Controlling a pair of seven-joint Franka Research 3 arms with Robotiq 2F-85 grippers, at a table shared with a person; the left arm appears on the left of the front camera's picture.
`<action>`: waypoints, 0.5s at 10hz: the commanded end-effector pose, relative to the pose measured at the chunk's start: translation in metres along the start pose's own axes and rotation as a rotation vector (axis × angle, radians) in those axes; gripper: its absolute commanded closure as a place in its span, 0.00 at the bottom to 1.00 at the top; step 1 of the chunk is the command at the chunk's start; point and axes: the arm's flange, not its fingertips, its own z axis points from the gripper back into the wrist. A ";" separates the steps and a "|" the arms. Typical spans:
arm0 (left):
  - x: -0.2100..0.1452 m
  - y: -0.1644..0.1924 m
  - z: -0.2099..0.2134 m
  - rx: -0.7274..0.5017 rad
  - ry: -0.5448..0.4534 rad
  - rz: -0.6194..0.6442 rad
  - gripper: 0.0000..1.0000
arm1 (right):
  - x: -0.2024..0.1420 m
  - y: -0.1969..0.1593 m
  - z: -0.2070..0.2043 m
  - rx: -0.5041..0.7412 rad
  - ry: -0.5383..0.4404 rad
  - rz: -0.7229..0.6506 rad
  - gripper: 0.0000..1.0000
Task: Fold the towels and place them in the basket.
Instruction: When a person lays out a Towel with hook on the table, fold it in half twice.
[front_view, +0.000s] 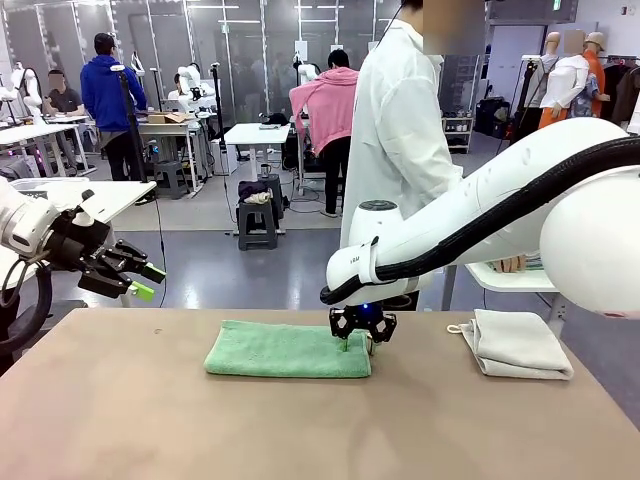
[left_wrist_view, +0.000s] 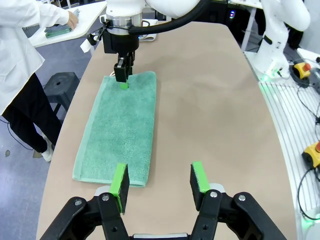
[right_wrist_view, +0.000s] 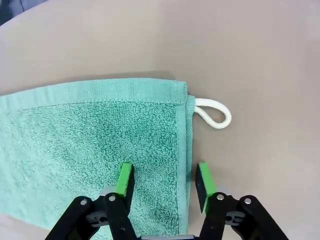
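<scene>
Mint green terry towel (front_view: 288, 350), folded into a flat rectangle, lies mid-counter (front_view: 300, 430), right gripper (right_wrist_view: 164, 181) reaching down with jaws part-open straddling its hemmed edge beside a white cord loop (right_wrist_view: 214, 112), left gripper (left_wrist_view: 160, 182) hovering off, jaws part-open, empty; folded off-white towel (front_view: 518, 344) far right.

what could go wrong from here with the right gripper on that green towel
1. The right gripper straddles the green towel's short edge near the corner with its white loop; closing may catch a single layer, so the fold would open.
2. One finger sits almost off the cloth, so the grip could slip.
3. The left gripper hangs open off the far end, so lifting one-handed may drag the towel toward the folded white towel.
</scene>
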 end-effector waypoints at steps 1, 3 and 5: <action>0.003 -0.001 0.001 0.007 0.002 -0.002 0.37 | 0.000 0.004 0.000 -0.039 -0.007 -0.018 0.37; 0.003 -0.001 0.001 0.007 0.002 -0.002 0.37 | 0.000 0.003 0.002 -0.040 -0.016 -0.015 0.57; 0.003 -0.001 0.001 0.007 0.002 -0.002 0.37 | 0.000 0.003 0.002 -0.035 -0.007 -0.016 0.63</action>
